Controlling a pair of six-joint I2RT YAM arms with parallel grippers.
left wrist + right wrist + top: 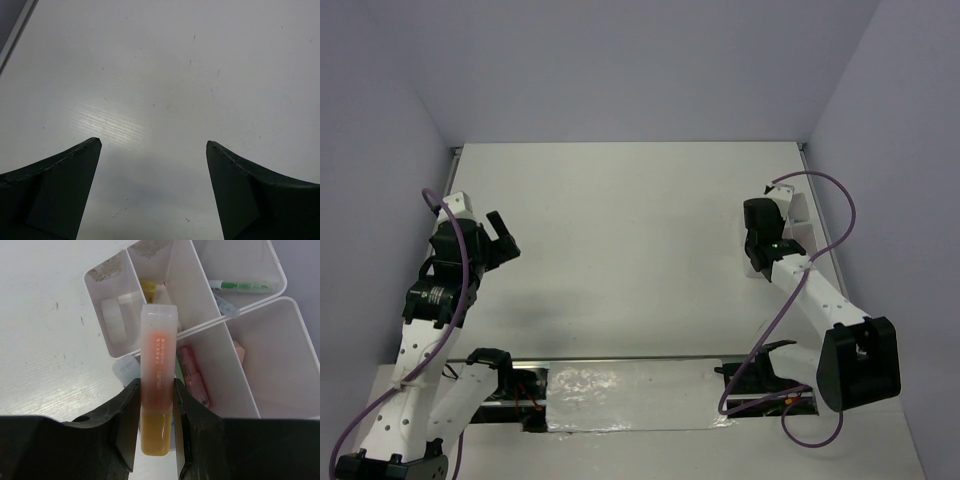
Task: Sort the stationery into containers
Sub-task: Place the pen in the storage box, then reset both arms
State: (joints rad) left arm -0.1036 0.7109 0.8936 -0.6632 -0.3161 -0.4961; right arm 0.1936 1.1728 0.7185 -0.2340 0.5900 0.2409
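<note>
My right gripper [156, 385] is shut on an orange marker [159, 355], held lengthwise just above the white divided containers [192, 282]. Its pale cap end points over the dividing walls. One compartment holds a clear tape ring [116, 315]. Others hold a pink marker [192, 377], a beige eraser [239, 352] and a green pen [245, 286]. In the top view the right gripper [765, 228] covers most of the containers [802, 212] at the table's right side. My left gripper [152, 145] stands open over bare table, far left [506, 238].
A translucent capped piece [126, 369] sticks out over the container's outer wall, partly hidden by the marker and my right finger. A yellow item [148, 288] sits in a far compartment. Purple-grey walls enclose the white table [630, 250].
</note>
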